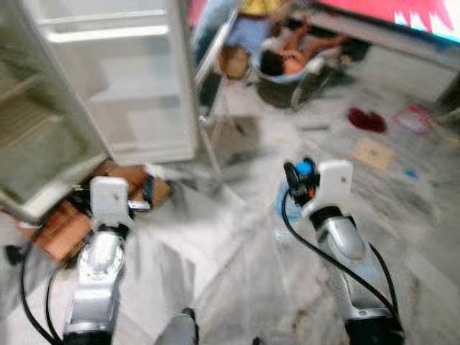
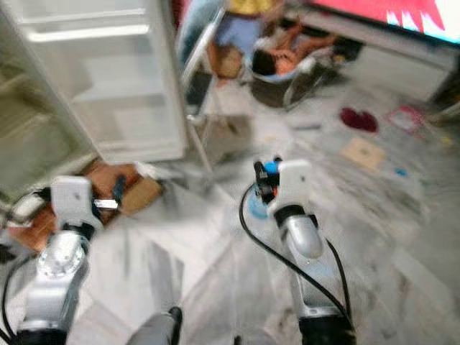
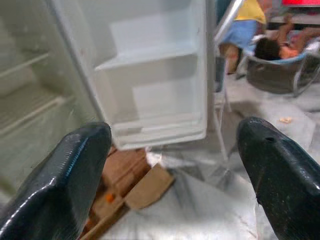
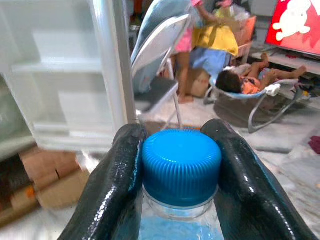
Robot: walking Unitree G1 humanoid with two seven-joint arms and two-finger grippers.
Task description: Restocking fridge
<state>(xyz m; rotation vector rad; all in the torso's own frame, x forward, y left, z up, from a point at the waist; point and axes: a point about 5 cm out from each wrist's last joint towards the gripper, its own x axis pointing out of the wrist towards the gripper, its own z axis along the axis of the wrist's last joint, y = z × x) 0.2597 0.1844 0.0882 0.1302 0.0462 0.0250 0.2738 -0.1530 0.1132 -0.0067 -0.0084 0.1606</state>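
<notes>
My right gripper (image 4: 181,165) is shut on a clear bottle with a blue cap (image 4: 181,166), its fingers (image 4: 120,180) clamped on the cap's sides. From the head the bottle (image 1: 305,169) shows beside the right wrist, held above the marble floor. The white fridge stands open at the left, its door (image 1: 129,79) with bare door shelves (image 3: 150,65) swung toward me and the inner shelves (image 1: 29,136) at far left. My left gripper (image 3: 175,165) is open with nothing between its fingers (image 3: 65,175), facing the lower door.
Flattened cardboard boxes (image 1: 72,215) lie on the floor at the fridge's foot. A folding chair (image 4: 160,65) stands right of the door. A person lies in a bouncer seat (image 1: 295,65) and another person (image 4: 210,45) stands behind. A dark red cloth (image 1: 366,118) and paper litter the floor.
</notes>
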